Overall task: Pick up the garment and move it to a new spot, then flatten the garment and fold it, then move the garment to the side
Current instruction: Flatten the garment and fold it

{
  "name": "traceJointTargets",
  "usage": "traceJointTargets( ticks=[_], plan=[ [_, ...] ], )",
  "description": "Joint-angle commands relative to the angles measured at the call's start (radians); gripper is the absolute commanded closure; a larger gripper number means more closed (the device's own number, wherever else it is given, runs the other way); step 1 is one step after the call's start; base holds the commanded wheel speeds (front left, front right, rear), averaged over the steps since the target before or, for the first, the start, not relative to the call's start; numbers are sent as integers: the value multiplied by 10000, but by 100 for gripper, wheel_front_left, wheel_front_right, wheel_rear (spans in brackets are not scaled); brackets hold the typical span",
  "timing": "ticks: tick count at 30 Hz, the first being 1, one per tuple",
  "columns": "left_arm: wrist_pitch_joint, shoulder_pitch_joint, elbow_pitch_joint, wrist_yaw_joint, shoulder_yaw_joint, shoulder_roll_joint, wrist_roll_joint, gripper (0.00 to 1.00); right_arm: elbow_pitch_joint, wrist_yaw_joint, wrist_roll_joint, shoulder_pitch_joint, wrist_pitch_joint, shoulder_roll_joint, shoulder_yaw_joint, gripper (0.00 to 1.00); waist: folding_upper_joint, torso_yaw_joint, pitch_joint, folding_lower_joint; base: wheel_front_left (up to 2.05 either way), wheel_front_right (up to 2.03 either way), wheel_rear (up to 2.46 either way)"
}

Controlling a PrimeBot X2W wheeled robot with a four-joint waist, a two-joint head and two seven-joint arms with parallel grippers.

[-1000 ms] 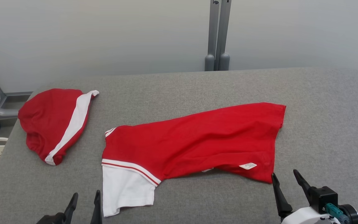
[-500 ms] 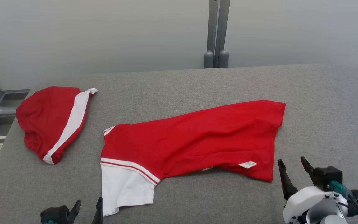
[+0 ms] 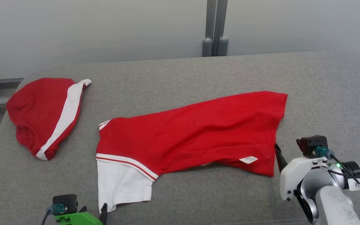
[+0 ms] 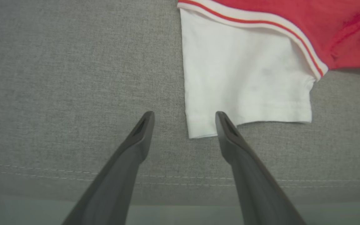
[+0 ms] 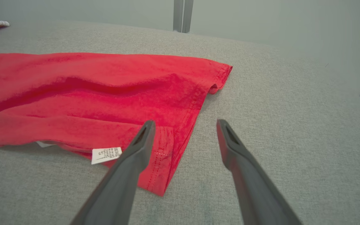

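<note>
Roughly mid-task, I judge: grey table (image 3: 198,68) has bare room beyond and outboard of right gripper (image 5: 185,122), its near edge just behind left gripper (image 4: 184,115); garment (image 3: 198,134) lies rumpled between both, folding and side move pending. Left straddles white sleeve corner (image 4: 198,131), right red hem corner (image 5: 158,184); jaws spread wide, empty.

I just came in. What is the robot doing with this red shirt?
A two-armed robot is about to handle the shirt, which lies slightly wrinkled on the grey table. Nothing is held: both grippers are open. The left gripper is at the corner of the white sleeve, the right gripper at the hem near the label. Another red garment lies bunched at the table's left.
</note>
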Motion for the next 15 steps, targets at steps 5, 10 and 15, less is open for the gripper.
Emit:
traceJointTargets(
  ticks=[5, 10, 15],
  plan=[
    [221, -443, 551, -30, -117, -108, -123, 0, 425, -3, -132, -305, 81, -33, 184, 0, -1, -58, 215, 0, 0, 0, 0],
    [70, -720, 1005, -112, -164, -116, -104, 0, 745, -3, -273, -492, 3, -33, 296, 0, -1, -114, 364, 0, 0, 0, 0],
    [-99, -1015, 1574, -162, -217, -239, -153, 41, 1218, -3, -345, -754, -80, -31, 398, 0, -1, -139, 544, 0, 0, 0, 0]
  ],
)
